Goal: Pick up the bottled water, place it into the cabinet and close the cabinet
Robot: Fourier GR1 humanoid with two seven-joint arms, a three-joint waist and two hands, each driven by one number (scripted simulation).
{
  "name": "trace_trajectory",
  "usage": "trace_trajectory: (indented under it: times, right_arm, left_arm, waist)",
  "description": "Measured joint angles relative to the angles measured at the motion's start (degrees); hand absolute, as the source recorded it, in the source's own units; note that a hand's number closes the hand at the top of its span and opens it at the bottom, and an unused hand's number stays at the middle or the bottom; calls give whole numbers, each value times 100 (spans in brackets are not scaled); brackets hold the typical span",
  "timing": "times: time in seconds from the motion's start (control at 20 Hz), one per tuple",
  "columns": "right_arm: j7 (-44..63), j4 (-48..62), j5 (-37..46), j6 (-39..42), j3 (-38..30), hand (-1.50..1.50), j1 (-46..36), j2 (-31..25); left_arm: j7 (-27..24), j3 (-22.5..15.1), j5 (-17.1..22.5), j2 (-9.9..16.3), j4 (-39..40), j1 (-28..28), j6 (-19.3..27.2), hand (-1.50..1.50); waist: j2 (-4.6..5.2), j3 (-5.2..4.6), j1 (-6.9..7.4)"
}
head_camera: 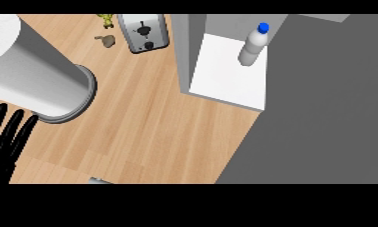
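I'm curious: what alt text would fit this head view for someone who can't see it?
A bottled water with a blue cap stands inside an open white cabinet on a wooden counter. A toaster sits at the back, and the left hand rests open at the left edge.

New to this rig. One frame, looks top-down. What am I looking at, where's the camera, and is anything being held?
The single picture comes from the humanoid robot's head, looking steeply down at a wooden kitchen counter.

Only one robot hand shows: the left one, black fingers straight, at the left edge. It holds nothing. The right hand is out of view.

The bottled water, clear with a blue cap, stands upright on the white shelf of the open cabinet, so it is already inside. The large grey panel on the right looks like the cabinet's door, not yet closed.

On the counter: a toaster at the top, small odd items beside it that I cannot identify, and a big grey cylinder at left.
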Motion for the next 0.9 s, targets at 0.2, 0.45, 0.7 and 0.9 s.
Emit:
trace_trajectory:
  times: [0.2, 0.45, 0.7, 0.9]
  right_arm:
    - [17, 20, -24, 16, -2, 150, -6, 51]
    - [-15, 92, -173, 52, -16, 150, 7, 113]
    - [-12, 195, -421, 50, -37, 150, 41, 203]
    - [95, 282, -575, -61, -84, 150, -36, 369]
  left_arm:
    - [-2, 38, 23, 17, 17, -5, -39, -150]
    - [-10, 91, 54, 40, 30, -76, -112, -150]
    - [-2, 142, 66, 95, 24, -127, -186, -150]
    - [-6, 183, 88, 114, 53, -156, -245, -150]
  waist:
    - [41, -7, 23]
    - [149, -12, 147]
    - [249, 23, 270]
    - [279, 33, 285]
